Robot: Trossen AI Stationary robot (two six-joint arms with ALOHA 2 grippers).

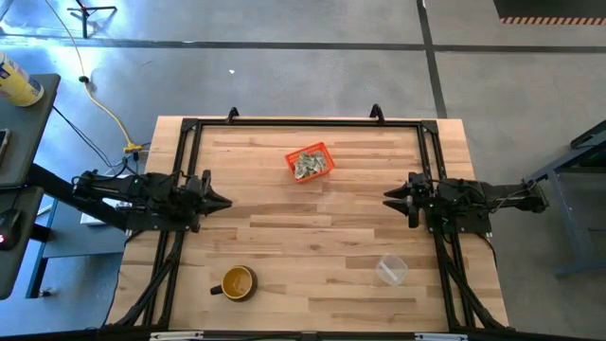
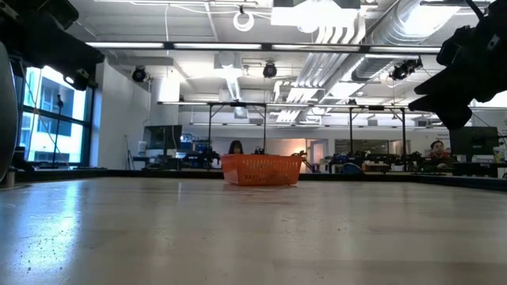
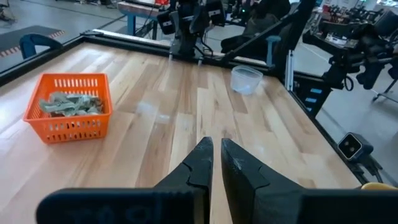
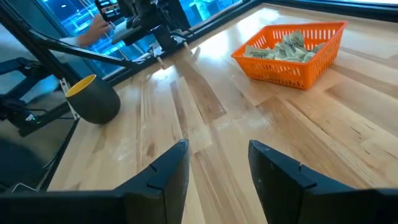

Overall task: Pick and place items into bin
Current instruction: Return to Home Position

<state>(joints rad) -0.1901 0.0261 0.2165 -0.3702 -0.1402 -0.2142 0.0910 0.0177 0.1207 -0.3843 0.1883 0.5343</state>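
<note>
The bright orange bin [image 1: 310, 162] stands on the table's far half, near the middle. It also shows in the low view [image 2: 261, 169], the left wrist view [image 3: 69, 107] and the right wrist view [image 4: 292, 52]. Pale green-and-white crumpled items [image 1: 310, 165] [image 3: 68, 104] [image 4: 281, 48] lie inside it. My left gripper [image 1: 223, 202] [image 3: 216, 149] hovers at the table's left side, fingers nearly together, holding nothing. My right gripper [image 1: 388, 197] [image 4: 217, 149] hovers at the right side, open and empty. Both point toward the table's middle.
A yellow-brown mug [image 1: 237, 282] [image 4: 93, 98] stands near the table's near-left corner. A clear plastic cup [image 1: 391, 270] [image 3: 245, 79] stands near the near-right. A black frame [image 1: 303, 121] borders the table. Bare wood lies between the grippers.
</note>
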